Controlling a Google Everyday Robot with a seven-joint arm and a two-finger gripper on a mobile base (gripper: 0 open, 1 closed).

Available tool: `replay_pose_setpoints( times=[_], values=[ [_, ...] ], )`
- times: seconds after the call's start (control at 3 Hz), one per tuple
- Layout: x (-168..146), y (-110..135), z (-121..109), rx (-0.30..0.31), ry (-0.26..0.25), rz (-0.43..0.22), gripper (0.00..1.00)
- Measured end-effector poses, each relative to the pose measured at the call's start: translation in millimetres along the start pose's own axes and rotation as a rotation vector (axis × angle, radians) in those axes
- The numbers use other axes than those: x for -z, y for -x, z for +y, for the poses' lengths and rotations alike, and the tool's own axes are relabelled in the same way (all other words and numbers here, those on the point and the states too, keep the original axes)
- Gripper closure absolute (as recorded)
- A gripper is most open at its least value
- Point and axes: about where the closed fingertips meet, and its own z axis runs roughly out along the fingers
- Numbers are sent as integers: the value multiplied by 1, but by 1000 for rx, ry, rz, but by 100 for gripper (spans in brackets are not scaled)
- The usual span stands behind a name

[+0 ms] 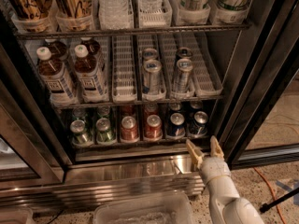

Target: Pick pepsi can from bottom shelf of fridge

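Our gripper [205,149], the tan two-finger claw on the end of our white arm [224,195], is low down in front of the big black-framed drinks fridge [247,92]. Its two fingers [194,151] point up and stand apart with a clear gap between them. They hold nothing. The claw is just in front of the shiny ribbed steel base [131,178], a little below the front edge of the bottom shelf [140,143], the lowest dark wire rack.

Just above the claw and a bit to the left stands the pepsi can [176,124], a short dark blue can with a silver top. It is at the front of its lane. Another short dark can [200,121] stands right beside it in the last lane, and we cannot read the labels. Further left are two short red cans [141,127], then two short green cans [92,130].

We think we are still on the way to the can. To do this step well, we should lift the claw to the middle of the blue can and slide a little left. We should keep the fingers wide and push in straight. One finger must slip between the two dark cans without knocking either. The rack of tall silver cans [152,76] sits close above, so we must stay low.
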Motion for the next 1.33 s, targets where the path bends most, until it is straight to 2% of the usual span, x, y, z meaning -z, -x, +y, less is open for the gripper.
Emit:
replay_pose_setpoints(
  times=[0.33,1.0,1.33],
  values=[
    [-8,-3,-1,2,-6,6,16],
    [-28,-3,-7,8,-20,-4,44],
    [-41,-3,-10,9,-20,-3,33]
  ],
)
